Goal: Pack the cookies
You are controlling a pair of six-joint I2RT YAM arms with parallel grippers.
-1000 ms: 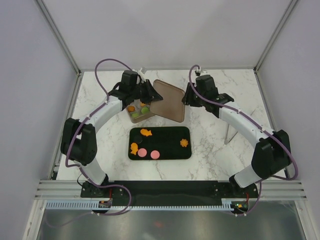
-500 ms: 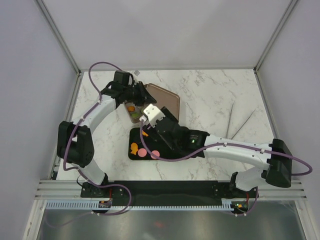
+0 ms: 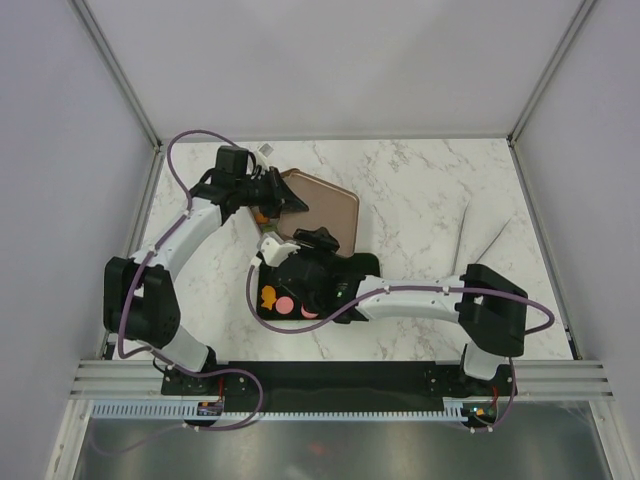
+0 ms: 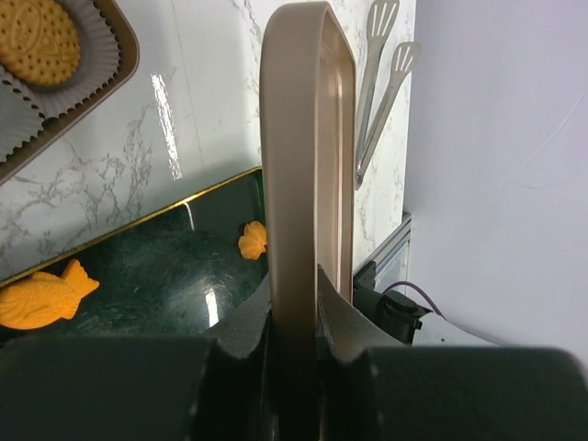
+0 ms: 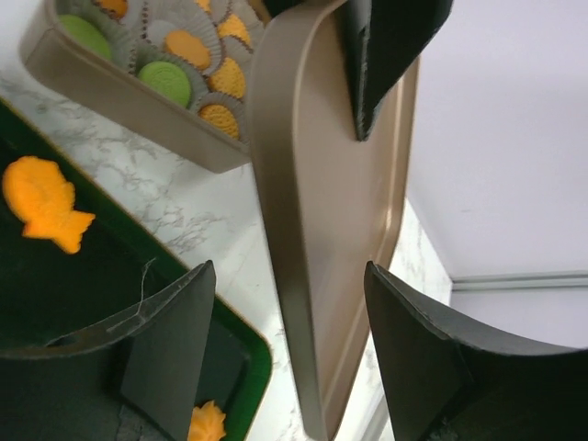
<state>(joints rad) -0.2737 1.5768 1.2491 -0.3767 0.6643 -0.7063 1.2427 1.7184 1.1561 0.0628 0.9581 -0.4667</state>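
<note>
Beside the box (image 5: 119, 106), we note the left gripper (image 4: 294, 312) clamped on the upright brown lid (image 4: 303, 138) — right gripper (image 5: 289, 303) gaping astride it. Some cookies (image 5: 188, 46) sit in the box, others on the dark tray (image 5: 92, 276).

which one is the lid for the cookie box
On the white marble table, look to the middle, just beyond the dark green glossy tray. The flat tan-brown rounded-rectangle lid is pinched at its rim in the left claw. Unlike the matching box beside it, full of cookies in paper cups, it is bare and held tilted.
</note>
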